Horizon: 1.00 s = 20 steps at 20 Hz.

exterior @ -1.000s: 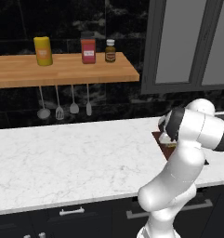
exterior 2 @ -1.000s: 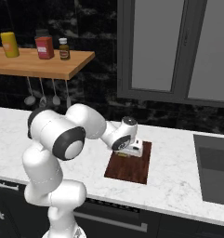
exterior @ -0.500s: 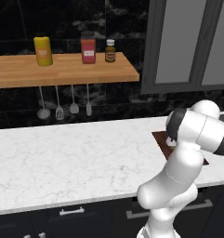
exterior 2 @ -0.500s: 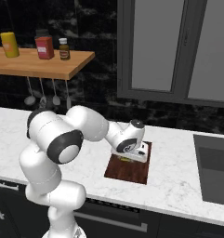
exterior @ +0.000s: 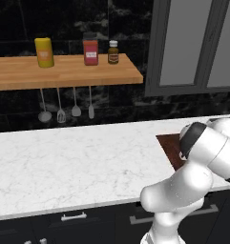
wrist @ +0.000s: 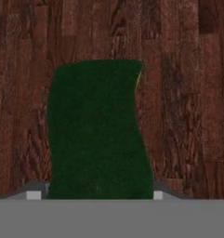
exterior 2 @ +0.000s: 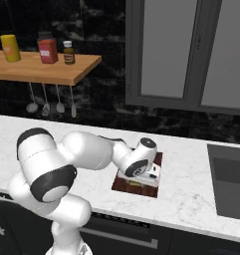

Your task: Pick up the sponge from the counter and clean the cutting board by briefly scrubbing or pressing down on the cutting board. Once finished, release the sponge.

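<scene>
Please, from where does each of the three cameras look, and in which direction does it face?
Left base view: behind the arm, to its left, facing forward and down over the counter and wooden shelf; the white arm rises at lower right, covering most of the cutting board.
Right base view: behind, to the right, same direction; the arm reaches from lower left to the cutting board.
Hand view: on the hand, facing straight onto the cutting board; the sponge sits between the jaws.
The base views share the counter, shelf and board.

The dark green sponge (wrist: 98, 132) is being seen directly ahead of the hand, lying against the reddish-brown cutting board (wrist: 187, 93) on the white marble counter (exterior 2: 191, 194).
</scene>
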{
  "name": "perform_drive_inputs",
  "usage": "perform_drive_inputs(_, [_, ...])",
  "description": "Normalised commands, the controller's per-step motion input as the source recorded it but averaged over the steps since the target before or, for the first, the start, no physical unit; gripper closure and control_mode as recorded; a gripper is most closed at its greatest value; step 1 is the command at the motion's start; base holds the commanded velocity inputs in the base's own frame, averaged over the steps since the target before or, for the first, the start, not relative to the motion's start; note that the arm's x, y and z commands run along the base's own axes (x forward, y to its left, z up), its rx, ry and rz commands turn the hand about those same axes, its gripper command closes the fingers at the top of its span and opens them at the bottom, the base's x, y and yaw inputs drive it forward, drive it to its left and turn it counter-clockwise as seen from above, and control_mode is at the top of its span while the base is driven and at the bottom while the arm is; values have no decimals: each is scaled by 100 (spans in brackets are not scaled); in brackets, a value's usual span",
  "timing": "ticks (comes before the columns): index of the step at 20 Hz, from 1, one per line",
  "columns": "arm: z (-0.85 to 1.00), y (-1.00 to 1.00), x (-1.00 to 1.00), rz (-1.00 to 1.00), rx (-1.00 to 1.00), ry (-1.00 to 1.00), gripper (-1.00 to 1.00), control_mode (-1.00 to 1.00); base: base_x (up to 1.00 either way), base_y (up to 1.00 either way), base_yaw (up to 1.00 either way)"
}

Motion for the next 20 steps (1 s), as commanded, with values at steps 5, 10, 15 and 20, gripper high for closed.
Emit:
perform_drive_inputs(5, [-1,0,23,0,0,9,100,-100,0,0,0])
perform_drive_inputs(10, [0,0,71,0,0,0,100,-100,0,0,0])
perform_drive_inputs(15, [0,0,65,0,0,0,100,-100,0,0,0])
perform_drive_inputs(20, [0,-14,27,0,0,0,100,-100,0,0,0])
